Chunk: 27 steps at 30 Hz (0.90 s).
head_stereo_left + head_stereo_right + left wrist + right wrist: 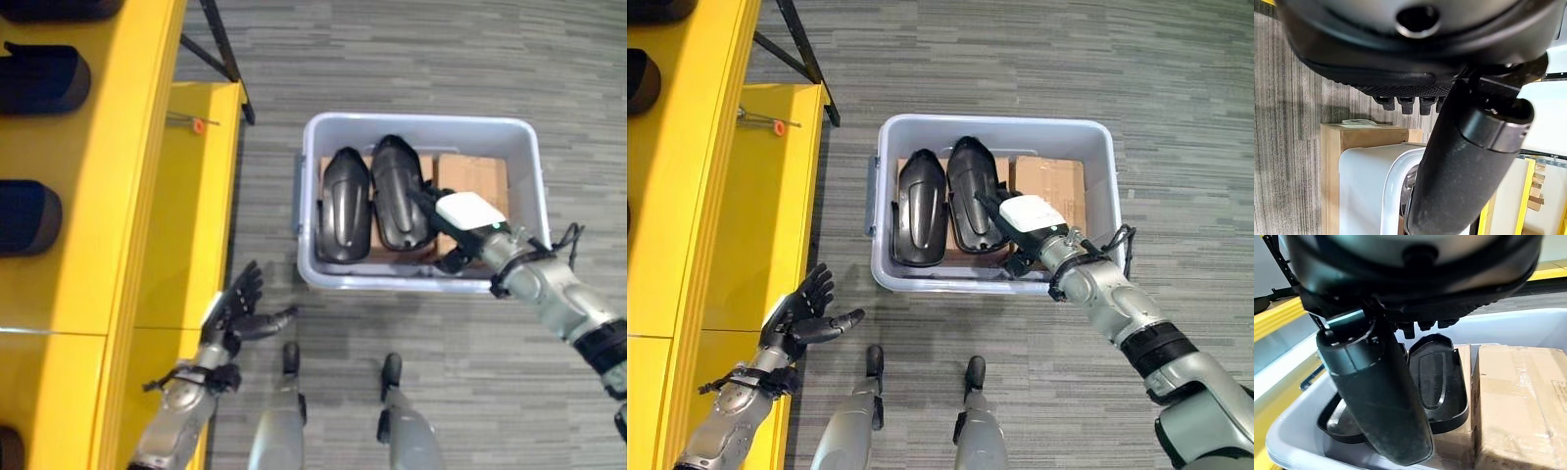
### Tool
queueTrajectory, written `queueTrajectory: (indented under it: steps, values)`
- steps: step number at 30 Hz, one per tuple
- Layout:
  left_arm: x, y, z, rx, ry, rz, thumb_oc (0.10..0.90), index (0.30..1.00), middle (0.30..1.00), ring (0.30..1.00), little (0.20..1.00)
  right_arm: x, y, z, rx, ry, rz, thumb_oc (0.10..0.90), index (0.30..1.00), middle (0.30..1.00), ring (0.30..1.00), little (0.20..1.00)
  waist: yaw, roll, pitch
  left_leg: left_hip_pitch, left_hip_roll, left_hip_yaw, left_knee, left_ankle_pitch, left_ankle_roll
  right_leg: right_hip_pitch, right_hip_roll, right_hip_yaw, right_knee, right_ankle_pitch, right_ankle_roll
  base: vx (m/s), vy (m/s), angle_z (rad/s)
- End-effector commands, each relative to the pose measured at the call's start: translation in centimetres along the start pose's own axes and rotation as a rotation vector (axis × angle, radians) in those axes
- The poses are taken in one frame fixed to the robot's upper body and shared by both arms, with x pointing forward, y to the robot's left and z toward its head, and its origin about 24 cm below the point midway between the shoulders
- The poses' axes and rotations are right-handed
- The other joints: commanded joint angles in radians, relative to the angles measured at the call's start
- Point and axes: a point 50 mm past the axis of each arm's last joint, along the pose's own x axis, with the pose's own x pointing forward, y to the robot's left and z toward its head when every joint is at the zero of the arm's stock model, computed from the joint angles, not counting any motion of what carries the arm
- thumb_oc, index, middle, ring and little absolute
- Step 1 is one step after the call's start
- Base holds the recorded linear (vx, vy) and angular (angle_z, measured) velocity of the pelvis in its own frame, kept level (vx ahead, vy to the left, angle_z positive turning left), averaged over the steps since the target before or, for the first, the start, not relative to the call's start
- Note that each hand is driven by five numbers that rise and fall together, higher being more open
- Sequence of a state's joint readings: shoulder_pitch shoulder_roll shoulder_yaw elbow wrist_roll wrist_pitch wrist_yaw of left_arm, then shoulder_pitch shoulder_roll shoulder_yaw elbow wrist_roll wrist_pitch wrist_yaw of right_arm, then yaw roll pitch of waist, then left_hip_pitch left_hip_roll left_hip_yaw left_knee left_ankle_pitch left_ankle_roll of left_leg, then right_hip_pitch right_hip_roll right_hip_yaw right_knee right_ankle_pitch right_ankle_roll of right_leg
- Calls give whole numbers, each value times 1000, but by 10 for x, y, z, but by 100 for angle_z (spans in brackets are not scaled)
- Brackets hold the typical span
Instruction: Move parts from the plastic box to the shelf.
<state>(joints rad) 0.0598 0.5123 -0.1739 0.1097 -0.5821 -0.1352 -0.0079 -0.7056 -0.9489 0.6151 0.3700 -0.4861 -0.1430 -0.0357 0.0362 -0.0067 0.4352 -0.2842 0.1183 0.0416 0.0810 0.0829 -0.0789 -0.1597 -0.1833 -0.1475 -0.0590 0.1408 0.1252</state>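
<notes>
Fingers on the left hand are spread wide and straight, thumb sticking out toward the right of the frame, nothing in it. It hangs at the lower left of the head views, right by the edge of the yellow shelf, over the grey carpet floor.

Right hand is down inside the plastic box, in the middle-right of the frame. Its white-backed palm sits just to the right of the right-hand part. Fingers look fairly straight in the right wrist view, reaching toward that part, but I honestly can't tell if they're touching it or gripping anything.

Count for the box: two black moulded parts lying side by side, a left one and a right one, both long oval shells with a ridge down the middle. They rest on cardboard boxes; I can make out two brown ones, one under the parts and one beside them on the right.

On the shelf at the far left of the frame there are more dark parts, at least two clear ones and, lined up down the edge. A small orange-tipped tool lies on the lower yellow ledge near the top.
</notes>
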Motion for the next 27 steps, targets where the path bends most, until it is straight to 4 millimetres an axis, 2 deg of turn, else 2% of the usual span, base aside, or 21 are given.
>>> queueTrajectory:
  steps: [1,3,9,27]
  values:
    - [-1,-10,26,26,-161,-54,900,1000,1000,1000,1000,3,-54,-9,-150,13,-204,900,1000,1000,1000,1000,21,-3,-85,-8,29,-6,49,-29,5,-82,-78,15,232,-117,40,0,0,0]
    - [2,-10,28,30,-171,-47,900,1000,1000,1000,1000,3,-61,-10,-161,24,-250,900,1000,1000,1000,1000,21,-1,-78,-22,29,-7,58,-31,6,-95,-77,17,240,-120,38,0,0,0]
    - [3,-11,31,25,-187,-40,900,1000,1000,1000,1000,4,-66,-14,-138,61,-300,900,1000,1000,1000,1000,23,4,-68,-43,26,-9,76,-40,7,-117,-77,22,260,-127,34,-1,0,-1]
    - [9,-13,42,20,-238,-9,900,1000,1000,1000,1000,9,-68,-25,-51,161,-400,900,1000,1000,1000,1000,27,21,-30,-113,5,-11,166,-86,21,-181,-83,46,325,-144,32,0,0,0]
